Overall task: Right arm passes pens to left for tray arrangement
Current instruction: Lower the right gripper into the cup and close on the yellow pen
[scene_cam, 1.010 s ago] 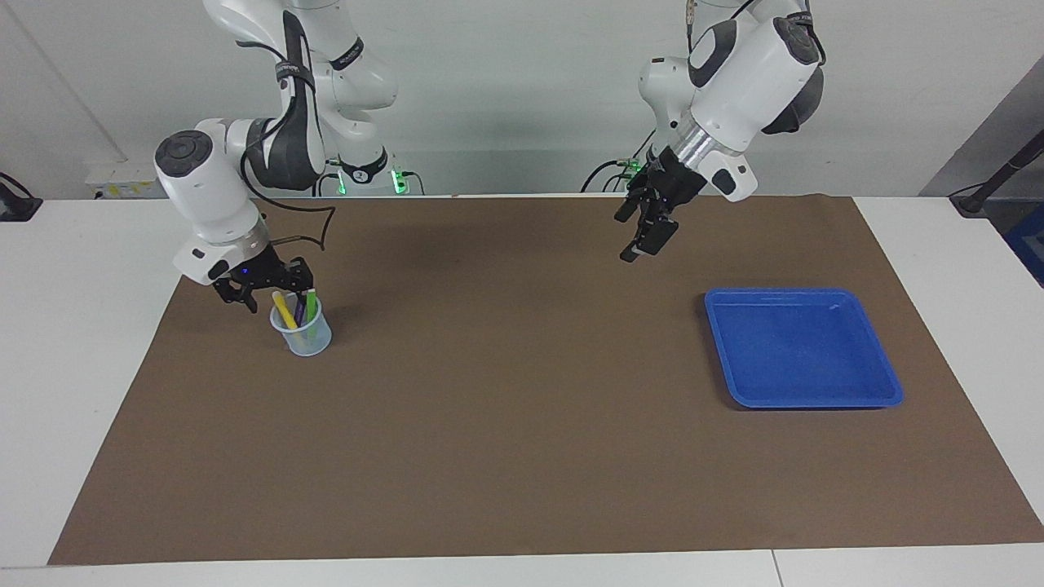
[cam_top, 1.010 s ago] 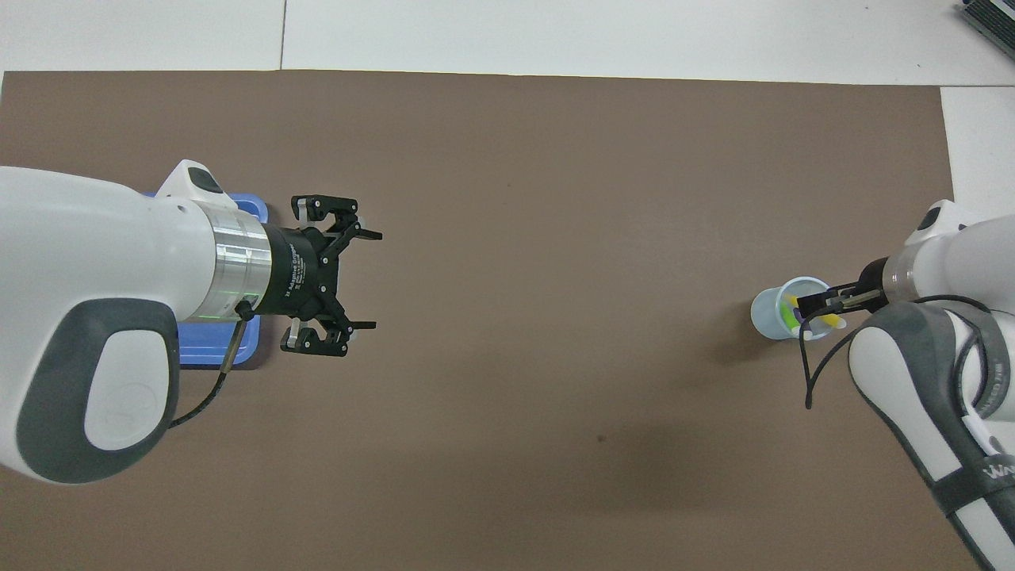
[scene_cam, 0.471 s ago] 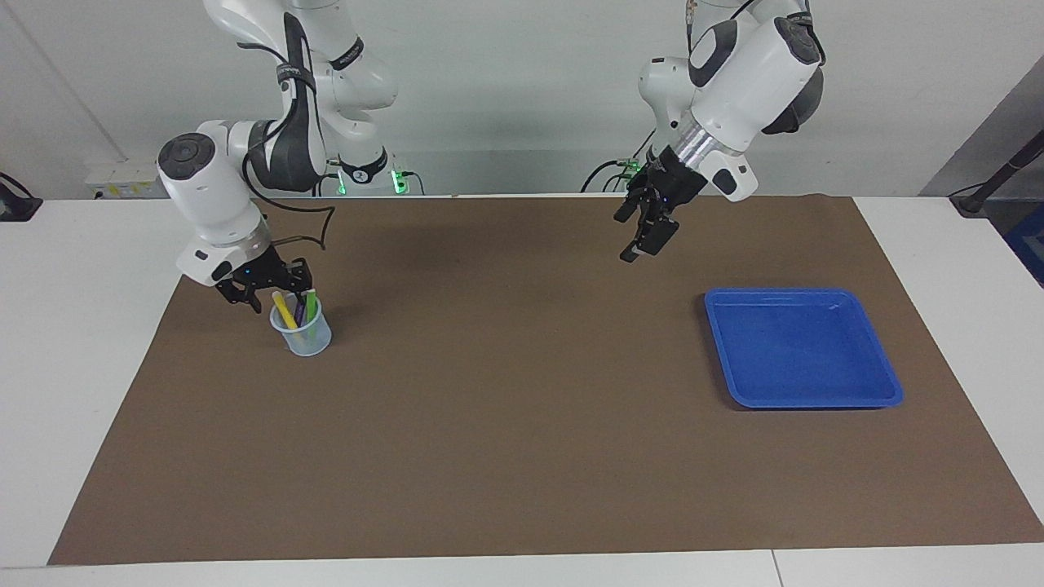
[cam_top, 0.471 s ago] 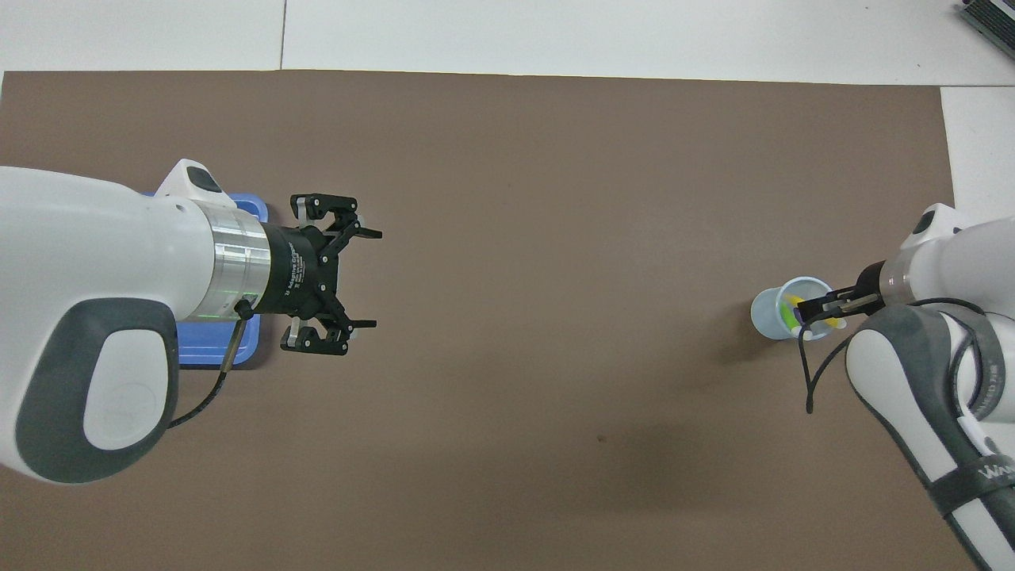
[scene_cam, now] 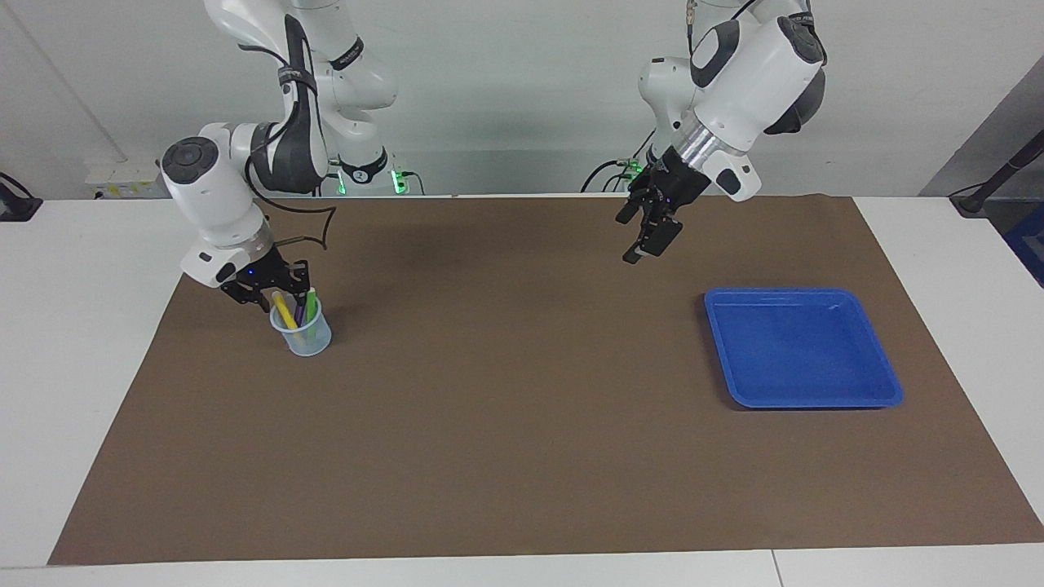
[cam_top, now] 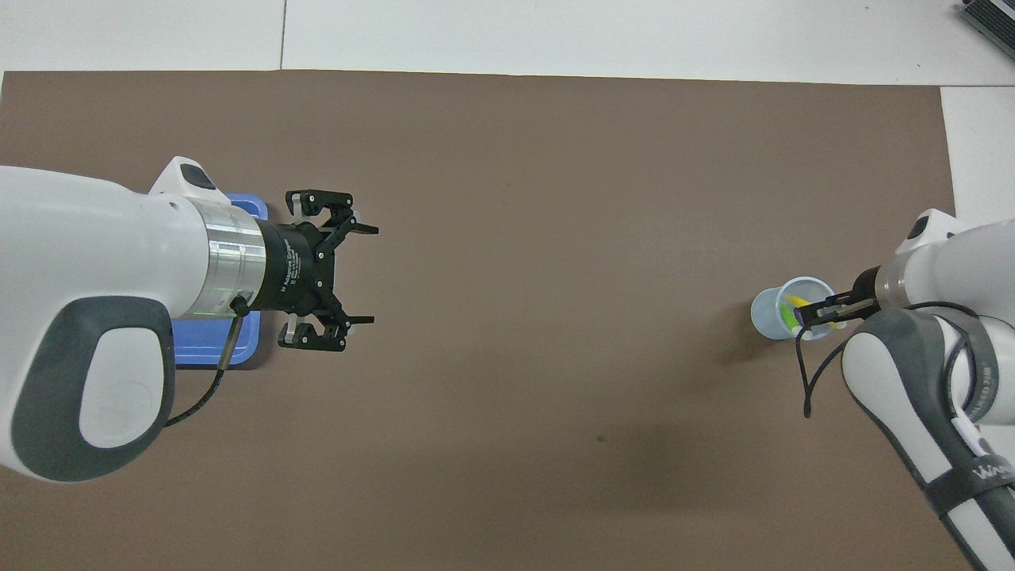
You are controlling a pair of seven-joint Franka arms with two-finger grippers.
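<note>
The pens — three slim markers, a yellow pen (scene_cam: 283,309), a purple pen (scene_cam: 300,311) and a bright green pen (scene_cam: 311,300) — stand tilted in a small translucent pale-blue plastic cup (scene_cam: 303,337) on the brown paper mat (scene_cam: 522,440), toward the right arm's end of the table. Their upper ends stick out above the cup's rim. In the overhead view the green and yellow pens show inside the cup (cam_top: 773,315), the purple one hidden under the gripper.

The right gripper (scene_cam: 281,285) sits directly at the tops of the pens, just above the cup's mouth, its black fingers reaching down around the pen ends. Whether the fingers have clamped onto a pen or only bracket them cannot be told — the fingertips merge with the pen tops in both views. From overhead the right gripper (cam_top: 817,312) covers the robot-side edge of the cup.

The shallow bright blue plastic tray (scene_cam: 873,391), roughly square with rounded corners and a raised rim, lies toward the left arm's end of the table, well apart from the cup.

The left gripper (scene_cam: 646,236) hangs in the air over bare mat, fingers spread wide and holding nothing; the left arm waits. From overhead the left gripper (cam_top: 349,275) shows its two fingers clearly apart, and the arm covers most of the tray (cam_top: 198,353).
</note>
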